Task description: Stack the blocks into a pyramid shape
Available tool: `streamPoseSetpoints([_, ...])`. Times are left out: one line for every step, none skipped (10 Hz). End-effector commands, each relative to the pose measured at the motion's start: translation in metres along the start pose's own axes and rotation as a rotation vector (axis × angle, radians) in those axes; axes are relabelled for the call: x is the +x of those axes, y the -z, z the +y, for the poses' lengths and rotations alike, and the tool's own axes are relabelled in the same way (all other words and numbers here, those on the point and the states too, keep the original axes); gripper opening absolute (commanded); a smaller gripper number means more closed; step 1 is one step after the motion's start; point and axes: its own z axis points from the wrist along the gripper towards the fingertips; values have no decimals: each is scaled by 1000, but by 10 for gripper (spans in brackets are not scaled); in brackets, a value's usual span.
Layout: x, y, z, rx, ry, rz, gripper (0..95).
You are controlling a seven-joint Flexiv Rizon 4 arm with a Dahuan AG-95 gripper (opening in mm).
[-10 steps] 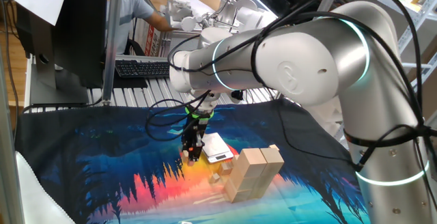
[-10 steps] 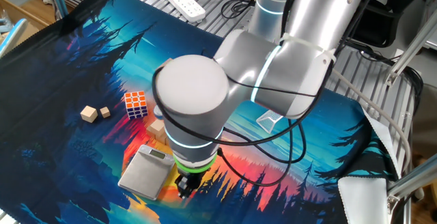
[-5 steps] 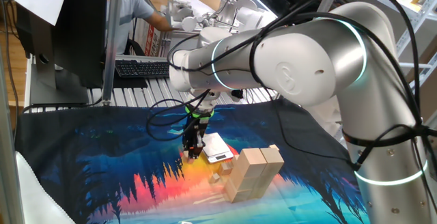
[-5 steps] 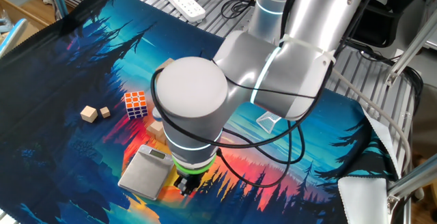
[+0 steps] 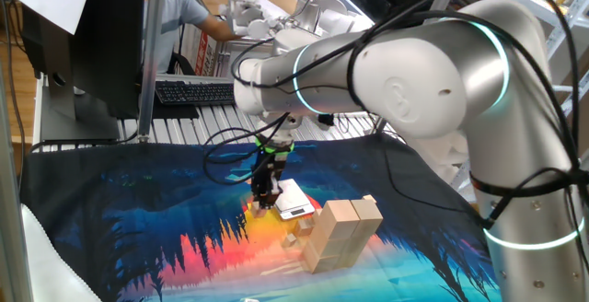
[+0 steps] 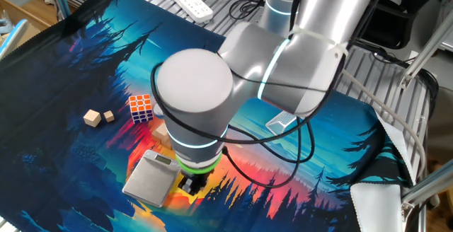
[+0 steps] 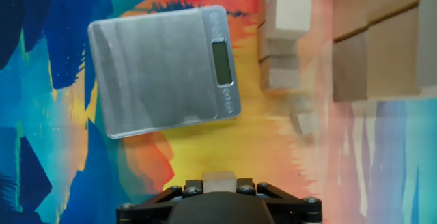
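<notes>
Nearest, my gripper [image 7: 220, 186] is closed on a small block [image 7: 220, 180], held above the colourful cloth [image 7: 41, 135]. Beyond it lies a flat silver scale [image 7: 164, 70], display toward the right. Farther right, small cubes [image 7: 287, 39] sit beside the stacked blocks [image 5: 339, 233], which stand just beside the scale. Farthest, a puzzle cube [image 6: 140, 107] and two small blocks [image 6: 98, 117] rest close together on the cloth.

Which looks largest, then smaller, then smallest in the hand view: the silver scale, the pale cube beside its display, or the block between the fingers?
1. The silver scale, clearly largest.
2. The pale cube.
3. The held block, though the gripper hides most of it, so its rank below the cube is unsure.
</notes>
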Motion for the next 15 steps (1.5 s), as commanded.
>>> streamPoseSetpoints([-9,7,-12,-3,23,-6,0])
streamPoseSetpoints([-16,9,-16,-3,36,-5,0])
streamPoseSetpoints([-29,12,-22,-4,56,-6,0])
streamPoseSetpoints([-35,15,-25,-5,65,-6,0])
streamPoseSetpoints([-42,17,-29,-4,58,-9,0])
streamPoseSetpoints([-46,18,-31,-3,50,-20,0])
streamPoseSetpoints([-51,18,-34,-3,42,-25,0])
streamPoseSetpoints([-55,18,-36,-3,35,-24,0])
streamPoseSetpoints([-60,16,-38,-4,18,-25,0])
streamPoseSetpoints([-64,15,-40,-3,10,-27,0])
streamPoseSetpoints([-65,15,-41,-3,11,-27,0])
streamPoseSetpoints([-66,15,-40,3,9,-37,0])
streamPoseSetpoints([-67,16,-40,5,24,-43,0])
streamPoseSetpoints([-67,16,-40,8,37,-44,0])
streamPoseSetpoints([-68,17,-39,11,48,-45,0])
